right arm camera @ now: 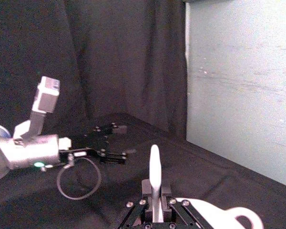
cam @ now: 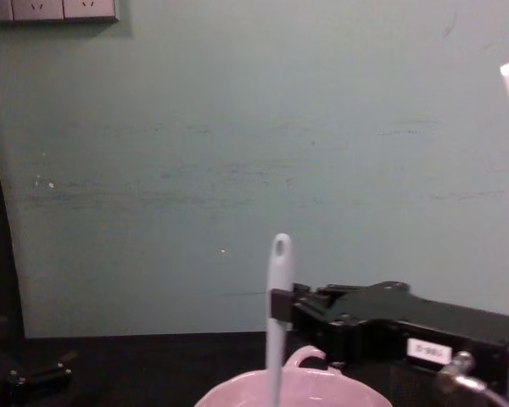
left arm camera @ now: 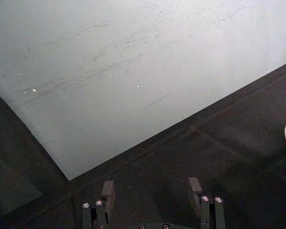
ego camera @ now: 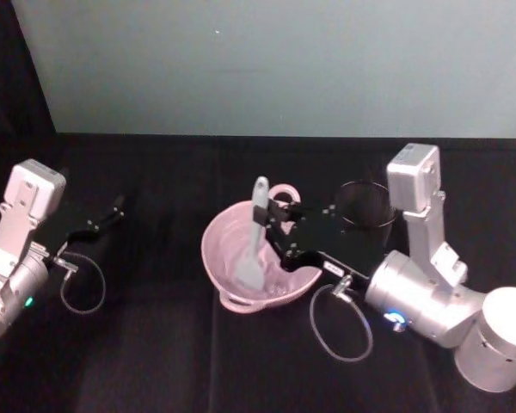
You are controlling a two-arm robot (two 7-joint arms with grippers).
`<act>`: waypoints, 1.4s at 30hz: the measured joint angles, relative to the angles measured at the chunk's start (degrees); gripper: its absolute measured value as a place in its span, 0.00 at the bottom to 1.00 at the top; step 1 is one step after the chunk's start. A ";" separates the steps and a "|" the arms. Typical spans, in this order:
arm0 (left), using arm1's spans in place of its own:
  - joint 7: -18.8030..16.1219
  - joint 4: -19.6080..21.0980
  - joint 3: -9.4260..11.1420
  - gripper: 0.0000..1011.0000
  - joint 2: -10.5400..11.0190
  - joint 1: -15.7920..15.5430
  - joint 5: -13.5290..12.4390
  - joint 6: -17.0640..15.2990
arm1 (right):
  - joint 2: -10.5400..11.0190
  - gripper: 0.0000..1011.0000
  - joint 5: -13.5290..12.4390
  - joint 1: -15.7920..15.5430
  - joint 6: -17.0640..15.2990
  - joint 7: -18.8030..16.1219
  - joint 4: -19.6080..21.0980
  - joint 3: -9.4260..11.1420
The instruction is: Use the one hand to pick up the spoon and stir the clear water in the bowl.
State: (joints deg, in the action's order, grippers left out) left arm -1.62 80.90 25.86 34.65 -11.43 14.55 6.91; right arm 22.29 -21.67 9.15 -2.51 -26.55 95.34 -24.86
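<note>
R pincer (cam: 278,307) round spoon (cam: 279,259); water indiscernible.

The slim white spoon (ego camera: 256,237) stands nearly upright, scoop down inside the pale pink bowl (ego camera: 211,249). The right gripper (ego camera: 273,227) clamps its handle mid-length.

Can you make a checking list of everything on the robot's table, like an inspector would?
Surface: black cloth table, no spills seen.
Job's things: white spoon stands nearly upright in pink bowl; water too faint to tell.
Clutter: black mesh cup beside the bowl.
Claws: right claw shut on spoon above bowl; left claw open, parked at left.
Cables: cable loop at left wrist, another at right.
Surroundings: pale green wall, black curtain.
</note>
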 joint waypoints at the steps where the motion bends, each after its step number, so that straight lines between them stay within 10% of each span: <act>1: 0.00 0.00 0.00 1.00 0.00 0.00 0.00 0.00 | -0.36 0.11 0.03 0.13 0.15 0.16 -0.14 -0.32; 20: 0.00 0.00 0.00 1.00 0.00 0.00 0.00 0.00 | -8.36 0.11 7.85 7.87 7.07 8.27 -14.29 -0.10; 27: 0.00 0.00 0.00 1.00 0.00 0.00 0.00 0.00 | -6.63 0.11 8.94 6.75 5.66 8.93 -12.36 2.32; 42: 0.00 0.00 0.00 1.00 0.00 0.00 0.00 0.00 | -1.00 0.11 0.74 -1.16 -3.14 1.77 -0.59 3.46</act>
State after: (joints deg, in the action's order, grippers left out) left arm -1.62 80.90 25.86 34.64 -11.43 14.55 6.91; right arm 21.29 -20.93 8.00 -5.64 -24.77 94.76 -21.40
